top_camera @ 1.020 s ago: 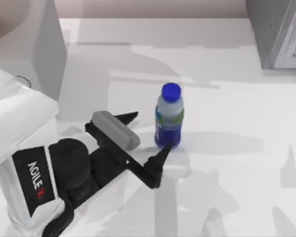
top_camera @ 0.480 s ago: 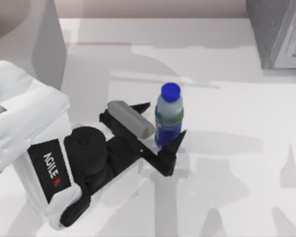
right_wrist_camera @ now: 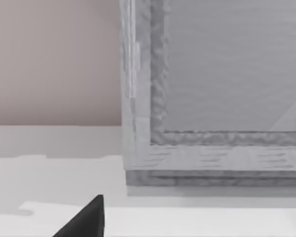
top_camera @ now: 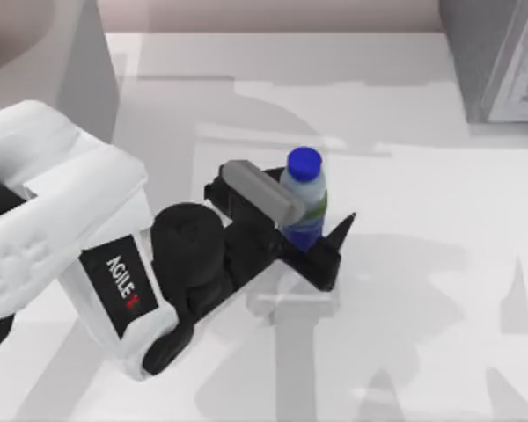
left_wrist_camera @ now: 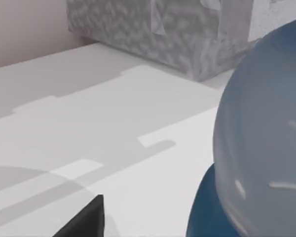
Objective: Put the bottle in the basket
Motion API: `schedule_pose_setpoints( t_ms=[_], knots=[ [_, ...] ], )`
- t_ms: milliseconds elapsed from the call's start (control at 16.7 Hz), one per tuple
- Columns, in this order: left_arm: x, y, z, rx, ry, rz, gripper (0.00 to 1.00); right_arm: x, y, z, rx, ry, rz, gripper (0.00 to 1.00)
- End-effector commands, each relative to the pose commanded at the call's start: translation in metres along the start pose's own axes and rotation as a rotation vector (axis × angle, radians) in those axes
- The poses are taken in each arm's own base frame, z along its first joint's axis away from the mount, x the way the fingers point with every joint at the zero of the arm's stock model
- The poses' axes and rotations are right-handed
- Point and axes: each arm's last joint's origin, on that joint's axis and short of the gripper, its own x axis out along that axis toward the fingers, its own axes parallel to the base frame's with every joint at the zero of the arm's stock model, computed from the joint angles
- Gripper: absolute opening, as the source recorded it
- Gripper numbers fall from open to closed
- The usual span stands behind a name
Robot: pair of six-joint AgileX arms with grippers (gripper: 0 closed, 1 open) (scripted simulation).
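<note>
The upright bottle [top_camera: 304, 199] is flanked by the spread fingers of the left gripper [top_camera: 310, 211] near the table's [top_camera: 405, 290] middle; no squeeze is visible.

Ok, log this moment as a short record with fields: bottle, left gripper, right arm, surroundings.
bottle: upright on the table, blue cap up
left gripper: open, fingers on either side of the bottle's lower body, not yet closed on it
right arm: parked, its wrist view faces a grey box
surroundings: the same grey box at the table's far right corner
</note>
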Motion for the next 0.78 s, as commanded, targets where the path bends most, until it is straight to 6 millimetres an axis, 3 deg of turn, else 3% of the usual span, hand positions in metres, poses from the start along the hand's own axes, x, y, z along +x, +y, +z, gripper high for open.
schedule_pose_setpoints(
  t_ms=[60, 780],
  knots=[
    [0.0000, 0.0000, 0.0000, 0.000, 0.000, 0.000, 1.00, 0.0000, 0.0000, 0.0000, 0.000, 0.000, 0.000, 1.00],
    [0.0000, 0.0000, 0.0000, 0.000, 0.000, 0.000, 0.10, 0.0000, 0.0000, 0.0000, 0.000, 0.000, 0.000, 1.00]
  ],
)
